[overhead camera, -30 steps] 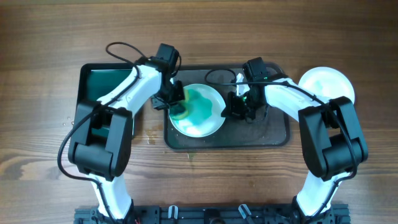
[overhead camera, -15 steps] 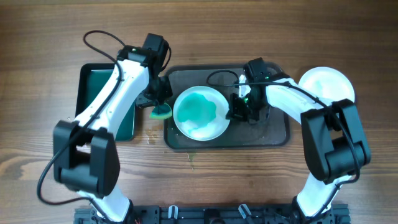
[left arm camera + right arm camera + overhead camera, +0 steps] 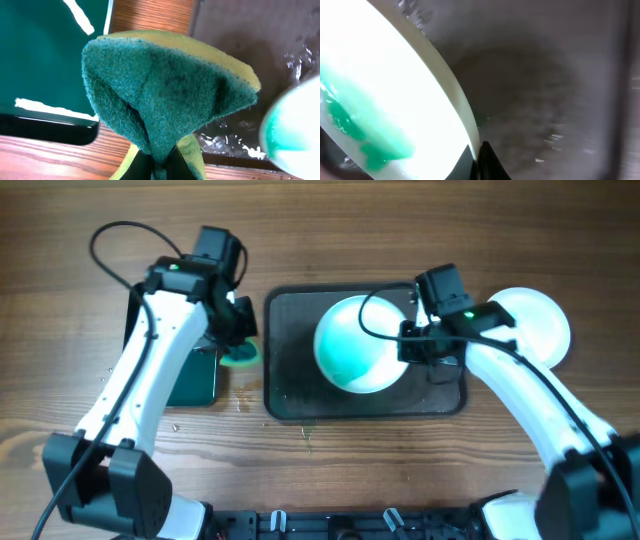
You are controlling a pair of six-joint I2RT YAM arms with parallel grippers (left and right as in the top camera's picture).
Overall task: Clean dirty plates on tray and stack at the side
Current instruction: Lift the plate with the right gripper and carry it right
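A white plate with a teal smear (image 3: 360, 343) is held tilted over the dark tray (image 3: 300, 385). My right gripper (image 3: 412, 346) is shut on its right rim; the right wrist view shows the rim (image 3: 455, 100) pinched between my fingers (image 3: 479, 160). Another white plate (image 3: 535, 320) lies on the table right of the tray. My left gripper (image 3: 238, 340) is shut on a green and yellow sponge (image 3: 240, 357), held over the gap between the two trays; the sponge (image 3: 165, 95) fills the left wrist view, pinched at its base (image 3: 160, 167).
A smaller black tray with a green inside (image 3: 190, 375) lies left of the dark tray, under my left arm. Water drops sit on the wood in front of both trays. Wet patches glisten on the dark tray (image 3: 225, 140).
My left gripper has drawn the sponge off the plate leftward to the gap between the trays. My right gripper has moved the plate to the right and tilted it up.
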